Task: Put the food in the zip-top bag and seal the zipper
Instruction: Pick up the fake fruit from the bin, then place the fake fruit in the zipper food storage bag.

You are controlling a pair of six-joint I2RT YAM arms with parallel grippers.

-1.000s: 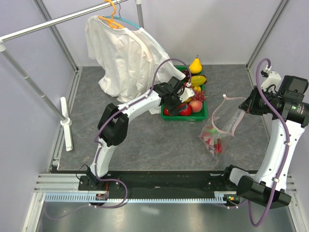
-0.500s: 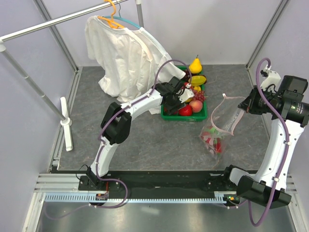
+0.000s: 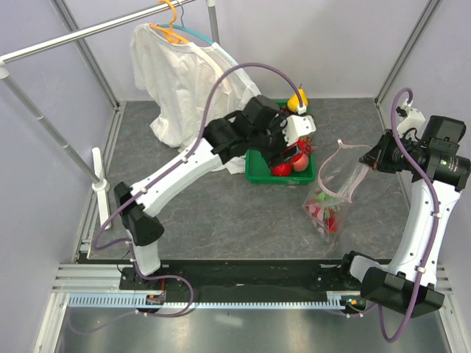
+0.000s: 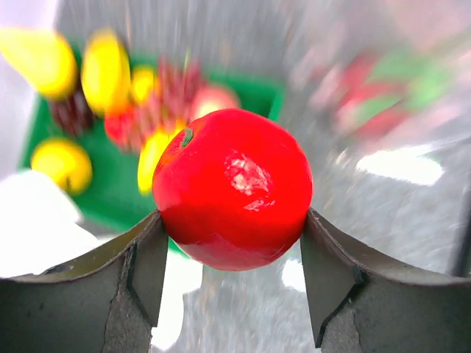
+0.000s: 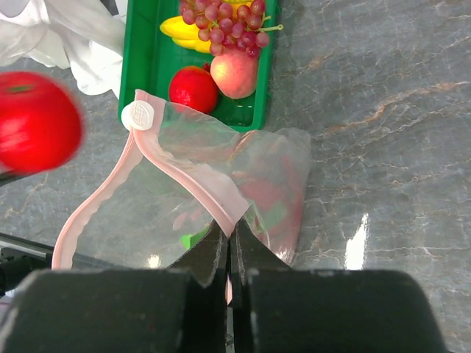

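My left gripper (image 4: 234, 224) is shut on a round, shiny red fruit (image 4: 234, 187) and holds it in the air over the right end of the green tray (image 3: 255, 175), seen from above (image 3: 292, 153). The fruit shows blurred in the right wrist view (image 5: 37, 121). My right gripper (image 5: 229, 239) is shut on the pale pink zipper strip (image 5: 184, 165) of the clear zip-top bag (image 5: 243, 176) and holds its mouth open and up (image 3: 368, 159). A pink-red and green dragon fruit (image 3: 324, 210) lies inside the bag. A banana bunch (image 5: 180, 29) lies in the tray.
The tray (image 5: 136, 66) also holds dark grapes (image 5: 221, 33), a peach-coloured fruit (image 5: 237, 73) and a round red fruit (image 5: 193, 88). A yellow pear (image 3: 297, 98) shows behind the left arm. A white shirt (image 3: 184, 81) hangs from a rail at the back left.
My left arm has risen out of the tray with the red fruit and swung right, toward the bag. The right gripper and bag have hardly moved.
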